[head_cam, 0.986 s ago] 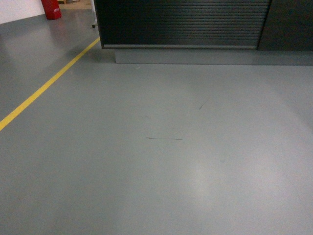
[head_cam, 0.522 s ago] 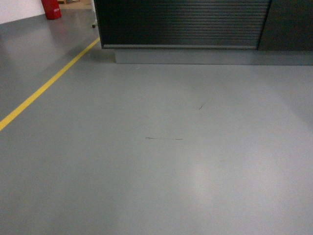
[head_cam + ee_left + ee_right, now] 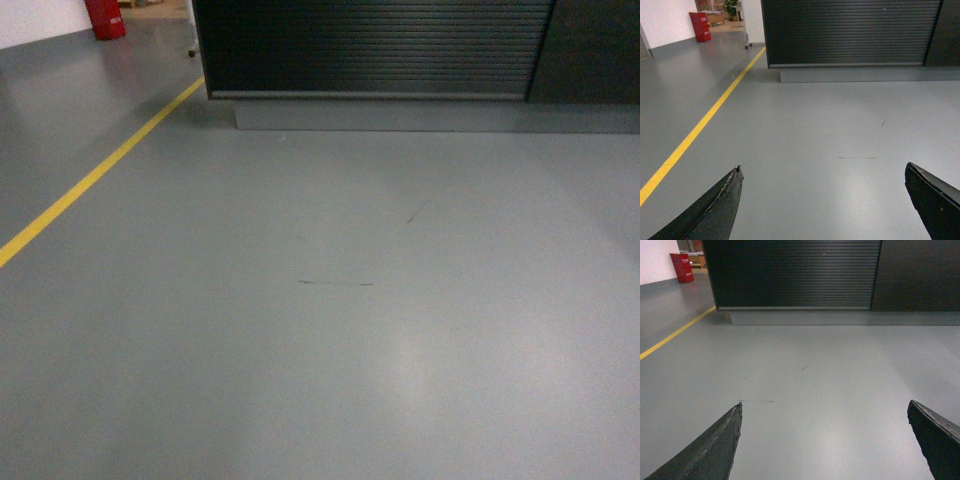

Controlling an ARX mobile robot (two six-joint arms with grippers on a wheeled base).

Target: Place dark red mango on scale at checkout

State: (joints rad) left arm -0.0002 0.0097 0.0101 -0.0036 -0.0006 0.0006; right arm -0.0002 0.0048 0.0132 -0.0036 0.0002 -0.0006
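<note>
Your left gripper (image 3: 822, 192) is spread wide, nothing between the two dark fingers (image 3: 715, 210), only bare grey floor (image 3: 805, 130) under it. Your right gripper (image 3: 822, 432) is the same: jaws far apart, holding nothing, floor showing through the gap.

Ahead of both grippers, well apart from them, you have the checkout (image 3: 375, 45): dark ribbed slatted front on a grey plinth (image 3: 400, 115). From the right wrist it sits straight ahead, with a plain dark panel (image 3: 917, 275) joining its right side. You only see its front face; the top is cut off in all views. The dark red mango and the scale are not visible in any view, so you cannot tell where they are.

Left of your left gripper a yellow floor line (image 3: 700, 127) runs diagonally up toward the counter's left corner. Far ahead-left past that line, a red bin (image 3: 701, 26) stands by a white wall (image 3: 667, 20). A thin dark scuff mark (image 3: 857, 158) lies on the floor just ahead of the left gripper, between the fingers' line of sight; a shorter one (image 3: 884, 121) is farther ahead and right.
</note>
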